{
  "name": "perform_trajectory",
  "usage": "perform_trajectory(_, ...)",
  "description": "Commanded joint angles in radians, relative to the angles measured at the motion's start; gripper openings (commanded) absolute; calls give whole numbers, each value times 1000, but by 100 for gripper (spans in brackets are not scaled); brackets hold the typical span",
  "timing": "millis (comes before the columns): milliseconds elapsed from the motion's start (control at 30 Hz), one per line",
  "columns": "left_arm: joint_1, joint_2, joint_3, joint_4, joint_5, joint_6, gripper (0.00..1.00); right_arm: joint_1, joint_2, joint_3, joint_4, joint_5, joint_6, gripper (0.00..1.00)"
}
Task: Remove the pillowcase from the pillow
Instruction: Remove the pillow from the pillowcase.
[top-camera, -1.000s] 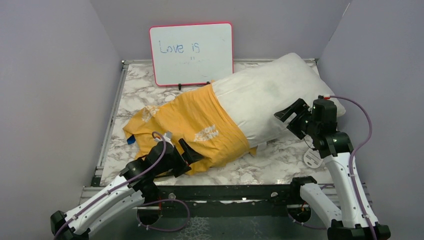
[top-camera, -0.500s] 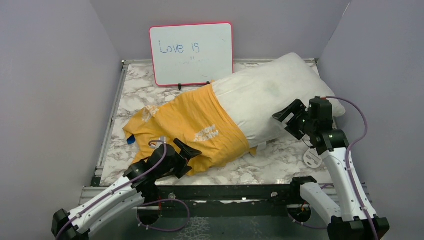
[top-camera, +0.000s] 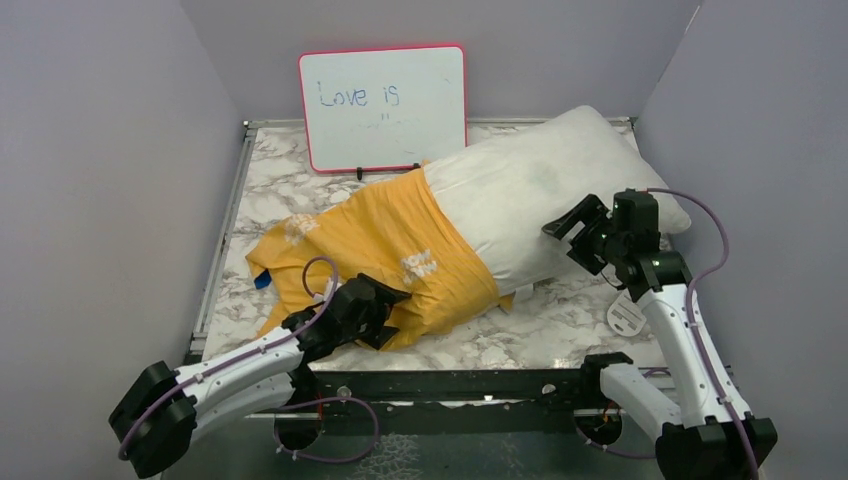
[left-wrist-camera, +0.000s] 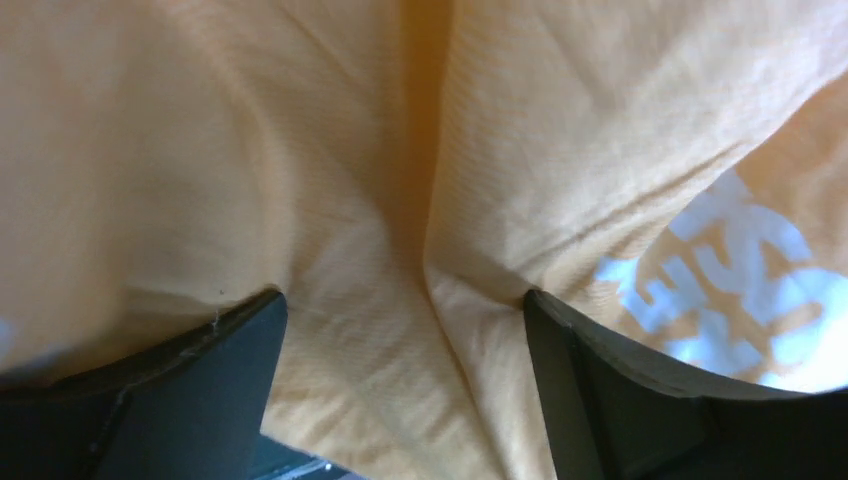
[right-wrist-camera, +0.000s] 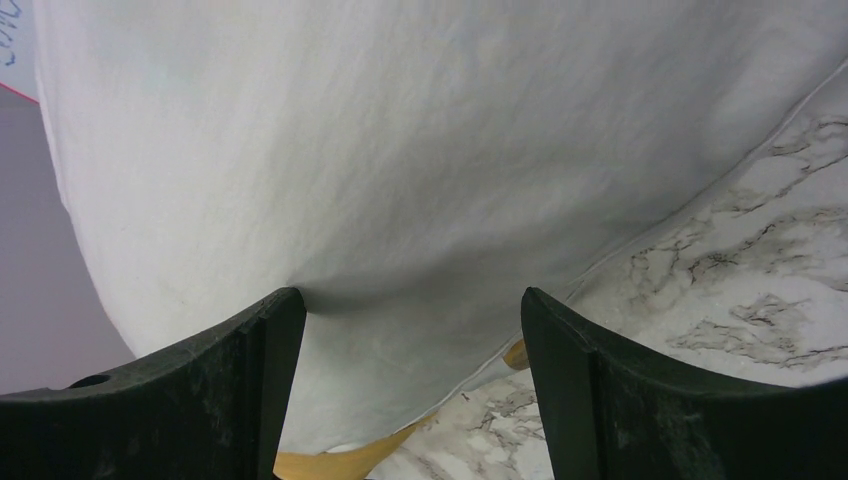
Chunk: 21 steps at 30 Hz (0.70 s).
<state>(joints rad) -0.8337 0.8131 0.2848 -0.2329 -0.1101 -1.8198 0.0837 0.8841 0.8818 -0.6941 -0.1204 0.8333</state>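
The pillowcase (top-camera: 380, 250), yellow-orange with white lettering, covers the left half of the white pillow (top-camera: 540, 185), which lies aslant across the table. A blue bit of the pillowcase (top-camera: 262, 281) shows at its left edge. My left gripper (top-camera: 385, 310) is open and pressed into the pillowcase's near edge. In the left wrist view, folded orange fabric (left-wrist-camera: 400, 200) fills the space between the spread fingers (left-wrist-camera: 150, 400). My right gripper (top-camera: 575, 232) is open against the pillow's bare near side. In the right wrist view, the pillow (right-wrist-camera: 400, 150) bulges between the spread fingers (right-wrist-camera: 200, 390), and a sliver of the pillowcase (right-wrist-camera: 330, 462) shows below it.
A pink-framed whiteboard (top-camera: 382, 107) stands at the back. A small white slotted disc (top-camera: 625, 315) lies on the marble table (top-camera: 560, 320) by the right arm. Grey walls close in left, right and behind. The black table rail (top-camera: 450, 382) runs along the near edge.
My left arm has dropped lower and pushed its open gripper forward and right into the pillowcase. My right gripper has moved slightly left and closer to the pillow.
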Motion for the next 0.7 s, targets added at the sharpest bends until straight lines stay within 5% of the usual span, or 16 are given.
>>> perform_trajectory(0,-5,64,-115,264,-23,46,78,-4,33,43,46,9,-28,83)
perform_trajectory(167,-6,151,-79,294,-35,235,47,-4,60,50,77,-6,-30,83)
perform_trajectory(333,-6,97,31,42,-173,424,0,-5,92,44,129,-58,-44,81)
perform_trajectory(667,-2,-126,255,-479,-504,629,0,-4,316,109,132,45,-126,81)
